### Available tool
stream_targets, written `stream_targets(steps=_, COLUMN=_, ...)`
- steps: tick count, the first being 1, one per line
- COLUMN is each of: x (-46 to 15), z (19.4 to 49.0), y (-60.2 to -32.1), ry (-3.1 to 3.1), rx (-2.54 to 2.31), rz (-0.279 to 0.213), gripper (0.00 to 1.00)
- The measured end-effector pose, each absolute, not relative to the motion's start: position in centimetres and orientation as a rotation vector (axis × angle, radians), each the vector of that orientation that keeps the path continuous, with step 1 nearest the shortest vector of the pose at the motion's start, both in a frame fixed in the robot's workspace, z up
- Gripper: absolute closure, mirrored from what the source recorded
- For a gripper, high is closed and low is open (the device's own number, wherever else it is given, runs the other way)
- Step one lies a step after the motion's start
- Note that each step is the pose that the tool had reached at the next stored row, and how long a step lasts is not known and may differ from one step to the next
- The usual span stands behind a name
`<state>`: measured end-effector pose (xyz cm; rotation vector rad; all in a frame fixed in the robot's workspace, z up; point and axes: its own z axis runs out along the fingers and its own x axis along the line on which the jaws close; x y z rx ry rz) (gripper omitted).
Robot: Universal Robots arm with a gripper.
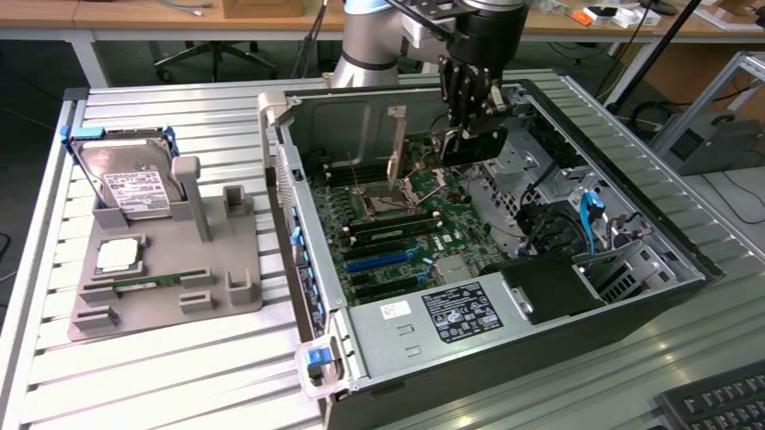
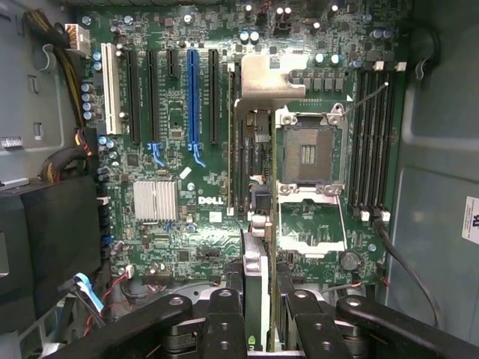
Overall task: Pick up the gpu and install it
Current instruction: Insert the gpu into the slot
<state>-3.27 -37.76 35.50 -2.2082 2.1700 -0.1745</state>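
— Looking from the wrist, what is nearest?

— The pincer (image 2: 258, 318) itself. Its black fingers (image 2: 224, 321) stand on both sides of the gpu (image 2: 254, 284), which is seen edge-on, and they are clenched on it. The card has a silver part on one side and a green edge on the other.

— And behind the card?

— The motherboard (image 2: 224, 149), green, with the word DELL in white. I see a row of long slots, one of them blue (image 2: 193, 97), a small silver heat sink (image 2: 156, 200), and the open processor socket (image 2: 308, 153) with its metal frame. Black memory slots (image 2: 372, 138) lie on the far side of the socket.

— What does the exterior view give?

— The computer case (image 1: 395, 336) lies open on the bench (image 1: 179, 376). The arm (image 1: 365, 45) reaches into it from above, and the pincer (image 1: 470, 125) holds the gpu (image 1: 472, 145) above the motherboard (image 1: 407, 224), not yet seated in any slot. On the exterior view's left, well apart from the case, a grey holder (image 1: 227, 278) carries a silver hard drive (image 1: 134, 184) standing upright, a processor (image 1: 117, 255) lying flat, and a narrow memory stick (image 1: 150, 281).

— Anything farther?

— A keyboard corner (image 1: 723, 403) at the exterior view's right, and wooden desks (image 1: 143, 18) behind the arm.
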Motion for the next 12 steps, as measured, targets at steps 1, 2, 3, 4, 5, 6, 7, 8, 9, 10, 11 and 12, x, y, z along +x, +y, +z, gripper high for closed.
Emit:
stream_targets(steps=1, x=-3.27, z=35.48, y=-37.76, ry=2.168, rx=-2.211, rz=-0.175, gripper=0.73)
stream_targets(steps=2, x=-3.27, z=35.47, y=-37.76, ry=2.165, rx=-2.214, rz=-0.176, gripper=0.73)
stream_targets(steps=3, x=-3.27, z=35.46, y=-37.76, ry=2.161, rx=-2.218, rz=-0.176, gripper=0.73)
stream_targets(steps=4, x=-3.27, z=35.45, y=-37.76, ry=2.158, rx=-2.221, rz=-0.177, gripper=0.73)
stream_targets(steps=5, x=-3.27, z=35.44, y=-37.76, ry=2.156, rx=-2.224, rz=-0.177, gripper=0.73)
stream_targets(steps=6, x=-3.27, z=35.42, y=-37.76, ry=2.152, rx=-2.228, rz=-0.178, gripper=0.73)
stream_targets(steps=7, x=-3.27, z=35.42, y=-37.76, ry=2.149, rx=-2.231, rz=-0.178, gripper=0.73)
stream_targets(steps=8, x=-3.27, z=35.41, y=-37.76, ry=2.148, rx=-2.232, rz=-0.178, gripper=0.73)
stream_targets(steps=9, x=-3.27, z=35.37, y=-37.76, ry=2.148, rx=-2.232, rz=-0.178, gripper=0.73)
stream_targets(steps=10, x=-3.27, z=35.25, y=-37.76, ry=2.149, rx=-2.231, rz=-0.179, gripper=0.73)
stream_targets(steps=11, x=-3.27, z=35.18, y=-37.76, ry=2.153, rx=-2.227, rz=-0.179, gripper=0.73)
stream_targets(steps=12, x=-3.27, z=35.13, y=-37.76, ry=2.160, rx=-2.221, rz=-0.179, gripper=0.73)
